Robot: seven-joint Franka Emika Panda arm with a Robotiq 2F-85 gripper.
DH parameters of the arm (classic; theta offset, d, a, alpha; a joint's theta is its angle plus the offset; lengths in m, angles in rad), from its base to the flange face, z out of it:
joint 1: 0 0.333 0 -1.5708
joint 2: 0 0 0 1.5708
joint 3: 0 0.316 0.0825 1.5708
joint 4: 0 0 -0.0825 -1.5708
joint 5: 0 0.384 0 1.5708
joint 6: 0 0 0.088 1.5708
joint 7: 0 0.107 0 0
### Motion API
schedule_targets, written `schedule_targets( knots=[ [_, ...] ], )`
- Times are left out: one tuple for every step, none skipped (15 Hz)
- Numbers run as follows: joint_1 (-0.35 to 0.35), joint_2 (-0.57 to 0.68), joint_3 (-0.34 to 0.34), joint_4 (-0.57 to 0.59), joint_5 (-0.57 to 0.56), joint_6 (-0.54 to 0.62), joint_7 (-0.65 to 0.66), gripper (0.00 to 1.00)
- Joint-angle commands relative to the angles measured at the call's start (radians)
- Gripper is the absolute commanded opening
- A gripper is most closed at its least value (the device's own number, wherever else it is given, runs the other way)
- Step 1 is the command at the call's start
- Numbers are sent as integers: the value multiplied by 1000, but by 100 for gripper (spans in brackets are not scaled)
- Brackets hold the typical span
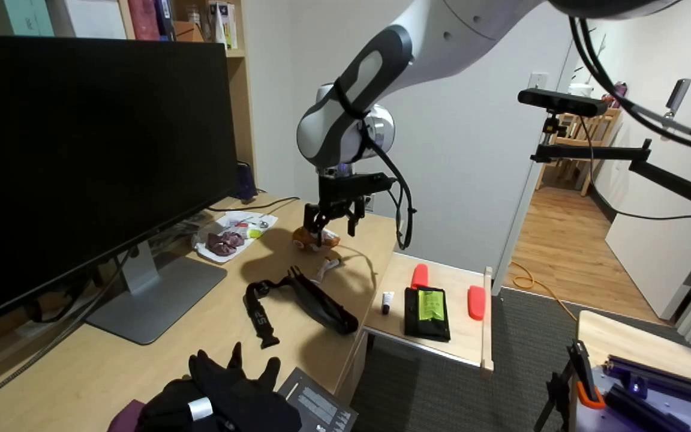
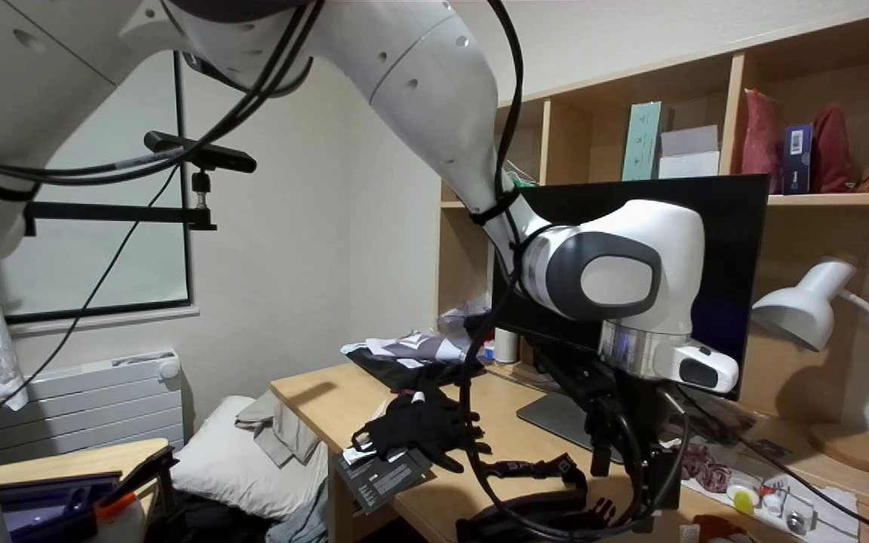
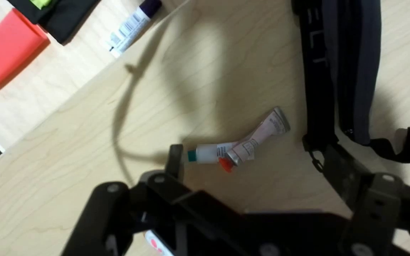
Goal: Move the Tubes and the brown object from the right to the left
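Two small tubes lie crossed on the desk: a whitish one with a green cap [image 3: 208,153] under a pinkish one with a red cap [image 3: 258,137]. They also show as a small whitish bundle of tubes [image 1: 327,268] in an exterior view. My gripper [image 3: 253,156] is open and empty, and the tubes appear between its fingers in the wrist view. In an exterior view the gripper [image 1: 336,234] hangs above the desk, one finger overlapping the rounded brown object [image 1: 305,239]. The brown object [image 2: 715,526] shows partly at the bottom edge of an exterior view.
A black belt [image 1: 321,303] lies near the tubes. White paper with small items [image 1: 243,231], the monitor stand [image 1: 159,297] and black gloves [image 1: 225,390] are on the desk. Another white tube [image 1: 387,300], red pieces and a black pouch [image 1: 427,327] lie on a lower board.
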Motion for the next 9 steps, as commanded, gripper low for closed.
schedule_targets(
  knots=[
    [-4, 1, 3, 3, -3, -2, 1, 100],
    [-4, 1, 3, 3, -3, -2, 1, 100],
    [34, 10, -36, -9, 3, 68, 139, 100],
    [37, 16, -38, -7, 13, 76, 177, 100],
    [47, 18, -49, -13, 16, 87, 235, 100],
    [57, 25, -56, -16, 21, 110, 286, 100],
    [76, 33, -74, -16, 15, 112, 352, 100],
    [94, 43, -86, -19, 16, 120, 412, 100],
    [114, 55, -101, -22, 15, 129, 475, 100]
  ],
)
